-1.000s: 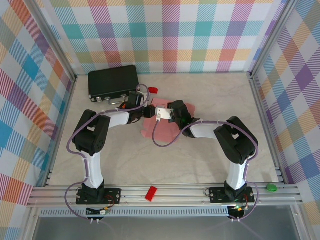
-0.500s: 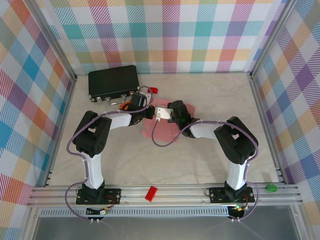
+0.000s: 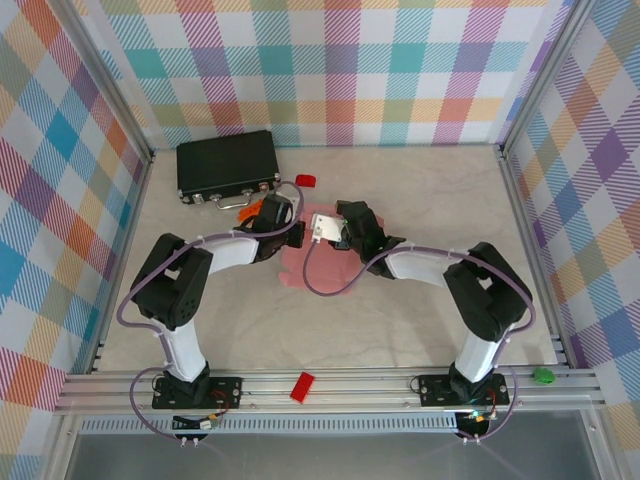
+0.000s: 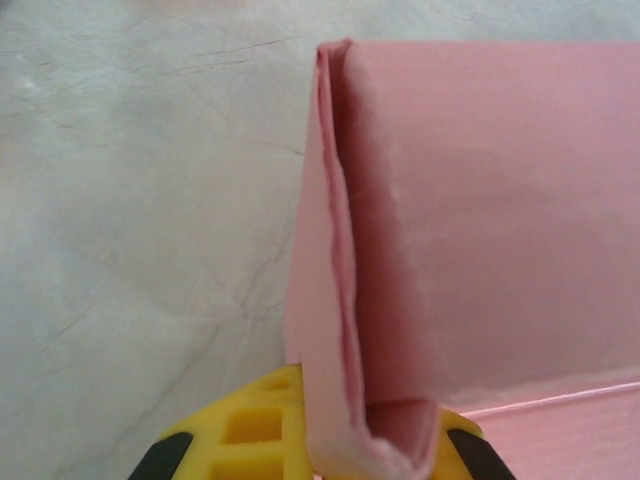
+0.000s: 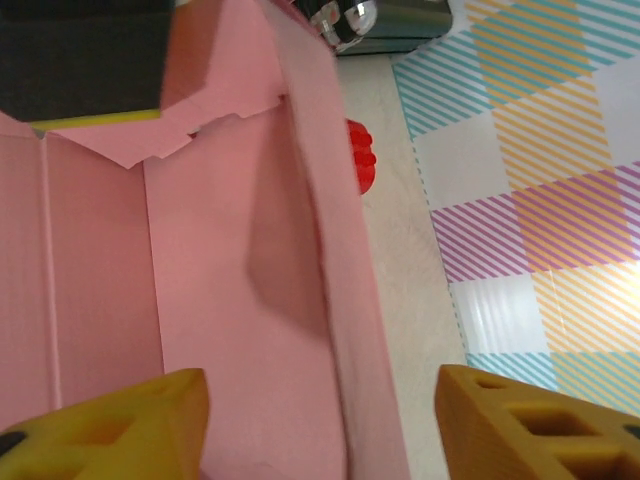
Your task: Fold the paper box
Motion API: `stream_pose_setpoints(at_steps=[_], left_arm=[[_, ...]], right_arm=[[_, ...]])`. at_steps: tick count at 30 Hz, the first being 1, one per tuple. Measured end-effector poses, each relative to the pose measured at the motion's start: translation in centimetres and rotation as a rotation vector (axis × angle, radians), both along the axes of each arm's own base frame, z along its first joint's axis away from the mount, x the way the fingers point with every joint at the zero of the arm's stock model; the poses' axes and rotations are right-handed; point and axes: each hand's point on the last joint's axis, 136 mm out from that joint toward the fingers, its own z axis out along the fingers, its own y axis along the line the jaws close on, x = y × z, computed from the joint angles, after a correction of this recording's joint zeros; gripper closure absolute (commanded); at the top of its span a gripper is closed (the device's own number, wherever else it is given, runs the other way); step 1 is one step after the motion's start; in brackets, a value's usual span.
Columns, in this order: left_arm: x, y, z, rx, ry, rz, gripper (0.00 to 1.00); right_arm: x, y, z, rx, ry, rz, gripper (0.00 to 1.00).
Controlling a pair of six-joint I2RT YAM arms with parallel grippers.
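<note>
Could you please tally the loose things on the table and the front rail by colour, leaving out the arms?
Pink: 1, the paper box
Black: 1, the case
Red: 2, the far piece and the rail piece
Green: 1, the green object
Orange: 1, the piece by the case
Total: 6

1. I locate the paper box (image 3: 330, 266) at table centre.
2. The black case (image 3: 227, 165) lies at its 10 o'clock, well apart.
3. A red piece (image 3: 305, 180) lies at 12 o'clock.
4. A second red piece (image 3: 302, 386) rests at 6 o'clock, on the front rail (image 3: 380, 385).
</note>
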Motion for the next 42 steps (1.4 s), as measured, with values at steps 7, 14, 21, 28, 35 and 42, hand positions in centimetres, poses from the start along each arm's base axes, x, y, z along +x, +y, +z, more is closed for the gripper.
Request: stream_pose_setpoints(at_steps=[7,14,21,28,35,42], left_arm=[[-1.6,1.9,0.0,0.062,0.006,0.038,1.00],[-2.6,3.3,0.0,0.098,0.009,0.065,1.00],[-3.7,3.9,0.0,0.103,0.010,0.068,1.00],[-4.9,4.4,-0.6,0.099,0.020,0.064,1.00],[-5.0,4.2,-0.7,0.080,0.020,0.060,1.00],[-4.7,4.0,-0.4,0.059,0.009,0.073,1.00]], right_arm=[[-1.7,0.0,4.4,0.157,0.032,0.002,0.30],[-1.9,-2.2,7.5,0.337,0.109,-0.056,0.31],[1.8,-9.8,6.0,0.450,0.242,-0.319,0.34],[5.1,-13.8,0.6,0.456,0.441,-0.499,0.40],[3.5,-12.4,-5.2,0.410,0.645,-0.467,0.43],[2.2,-10.7,-6.4,0.407,0.742,-0.391,0.43]])
